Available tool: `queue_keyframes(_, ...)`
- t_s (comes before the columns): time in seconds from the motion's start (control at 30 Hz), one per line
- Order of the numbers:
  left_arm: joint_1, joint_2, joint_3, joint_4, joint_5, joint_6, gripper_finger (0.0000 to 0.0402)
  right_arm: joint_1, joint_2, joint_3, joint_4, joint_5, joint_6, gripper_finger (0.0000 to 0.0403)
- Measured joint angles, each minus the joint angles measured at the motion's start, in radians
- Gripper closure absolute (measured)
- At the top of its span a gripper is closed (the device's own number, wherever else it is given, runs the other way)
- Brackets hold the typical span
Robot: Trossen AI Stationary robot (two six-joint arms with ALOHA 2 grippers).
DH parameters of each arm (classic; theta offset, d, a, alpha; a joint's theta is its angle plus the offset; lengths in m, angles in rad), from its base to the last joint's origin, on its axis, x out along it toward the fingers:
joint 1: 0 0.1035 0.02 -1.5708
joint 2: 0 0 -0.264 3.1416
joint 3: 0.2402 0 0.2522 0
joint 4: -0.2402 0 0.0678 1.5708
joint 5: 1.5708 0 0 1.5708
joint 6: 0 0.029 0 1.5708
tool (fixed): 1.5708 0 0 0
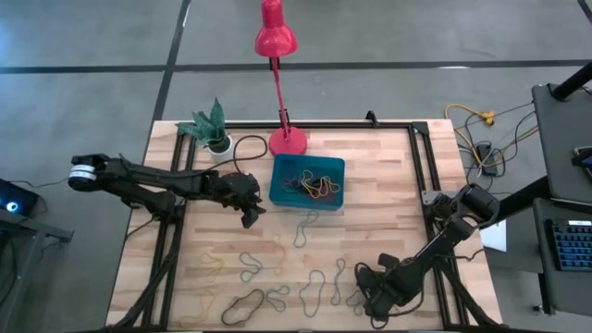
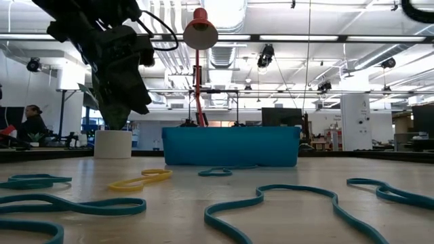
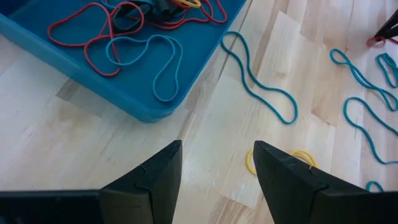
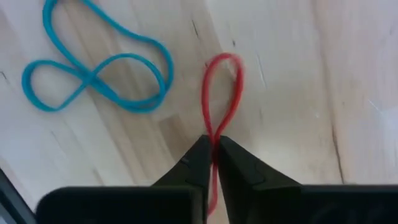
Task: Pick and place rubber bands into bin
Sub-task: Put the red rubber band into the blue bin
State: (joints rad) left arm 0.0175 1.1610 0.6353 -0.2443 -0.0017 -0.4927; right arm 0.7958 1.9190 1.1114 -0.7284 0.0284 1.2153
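Two right gripper (image 4: 215,149) fingertips pinched a red rubber band (image 4: 221,93) so thinly it risked slipping free mid-lift; the left gripper (image 3: 216,163) hung open beside the bin (image 3: 146,107).

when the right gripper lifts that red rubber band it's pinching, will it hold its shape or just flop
Probably flop: the red rubber band is a thin loop lying flat on the table, pinched to a narrow waist by the shut right gripper. It looks very light, so should lift easily. Being so thin, it might slip from the fingertips.
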Motion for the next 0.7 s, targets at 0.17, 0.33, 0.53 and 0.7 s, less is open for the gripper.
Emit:
queue_keyframes(0.17,0.000,0.000,0.000,0.000,0.000,0.001,0.0219,-0.060,-0.020,0.026,0.030,0.061,-0.025,0.0394)
queue_keyframes(0.33,0.000,0.000,0.000,0.001,0.002,0.001,0.0219,-0.126,-0.079,0.022,-0.001,0.215,0.014,0.0394)
queue_keyframes(0.53,0.000,0.000,0.000,0.000,0.032,0.001,0.0219,-0.223,-0.186,0.023,-0.068,0.433,0.044,0.0395)
queue_keyframes(0.7,0.000,0.000,0.000,0.001,0.037,0.002,0.0219,-0.363,-0.300,0.025,-0.061,0.635,0.007,0.0395)
